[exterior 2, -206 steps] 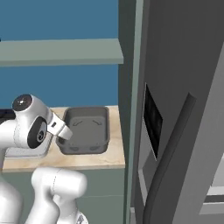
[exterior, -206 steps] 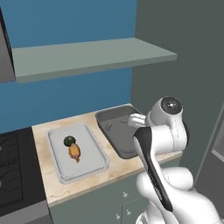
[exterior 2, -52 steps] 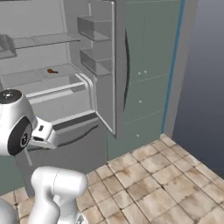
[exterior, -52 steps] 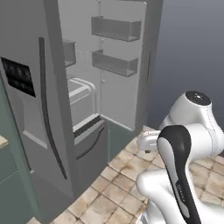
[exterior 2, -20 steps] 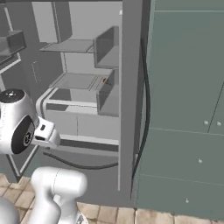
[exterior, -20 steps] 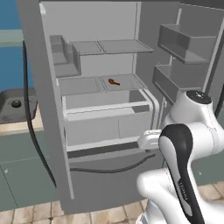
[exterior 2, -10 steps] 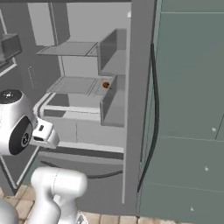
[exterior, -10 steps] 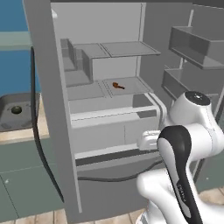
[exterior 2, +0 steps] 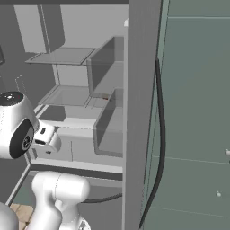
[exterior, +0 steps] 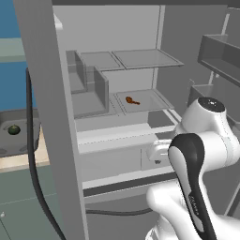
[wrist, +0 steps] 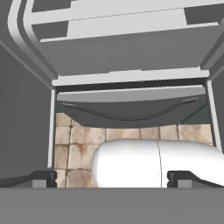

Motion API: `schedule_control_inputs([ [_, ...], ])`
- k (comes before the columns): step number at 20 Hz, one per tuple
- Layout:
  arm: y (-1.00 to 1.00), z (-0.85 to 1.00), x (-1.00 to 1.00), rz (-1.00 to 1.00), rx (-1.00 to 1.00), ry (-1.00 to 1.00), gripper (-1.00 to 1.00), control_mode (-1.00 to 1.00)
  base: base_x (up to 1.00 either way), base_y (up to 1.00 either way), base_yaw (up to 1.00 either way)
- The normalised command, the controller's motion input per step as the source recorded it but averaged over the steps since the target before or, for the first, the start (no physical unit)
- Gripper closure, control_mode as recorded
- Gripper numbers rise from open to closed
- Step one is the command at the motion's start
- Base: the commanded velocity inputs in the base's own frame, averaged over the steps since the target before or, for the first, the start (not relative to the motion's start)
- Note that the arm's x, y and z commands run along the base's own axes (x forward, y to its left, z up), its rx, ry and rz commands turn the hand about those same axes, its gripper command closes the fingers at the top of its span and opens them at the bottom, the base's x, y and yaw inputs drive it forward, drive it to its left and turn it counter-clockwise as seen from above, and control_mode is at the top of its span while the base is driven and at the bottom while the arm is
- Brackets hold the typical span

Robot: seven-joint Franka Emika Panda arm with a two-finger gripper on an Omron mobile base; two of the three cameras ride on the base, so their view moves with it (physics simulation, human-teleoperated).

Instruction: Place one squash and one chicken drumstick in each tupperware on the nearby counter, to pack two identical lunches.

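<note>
The open fridge (exterior: 140,70) spans the left base view, the white arm (exterior: 197,154) folded at lower right with its gripper (wrist: 112,178) aimed down at the fridge's bottom, jaws spread wide and empty, a chicken drumstick (exterior: 131,100) on the centre shelf, a squash (exterior: 13,130) in the dark tupperware (exterior: 26,123) at mid-left.

I have driven from the counter round to the open fridge (exterior: 117,117), now close before its drumstick (exterior: 132,100) shelf.
</note>
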Motion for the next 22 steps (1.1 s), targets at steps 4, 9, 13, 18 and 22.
schedule_control_inputs([
  [4,0.00,0.00,0.00,0.00,0.00,0.00,-1.00,1.00,0.36,0.00,0.00],
  [9,-0.06,-0.04,0.00,0.00,0.00,-0.08,-1.00,-1.00,0.01,0.00,0.00],
  [13,-0.15,0.00,0.12,0.00,-0.01,-0.25,-1.00,-1.00,0.00,0.00,0.00],
  [18,-0.18,-0.03,0.40,0.00,-0.01,-0.22,-1.00,-1.00,0.00,0.00,0.00],
  [22,-0.37,0.00,0.57,0.00,0.00,0.00,-1.00,-1.00,0.00,0.00,0.00],
])
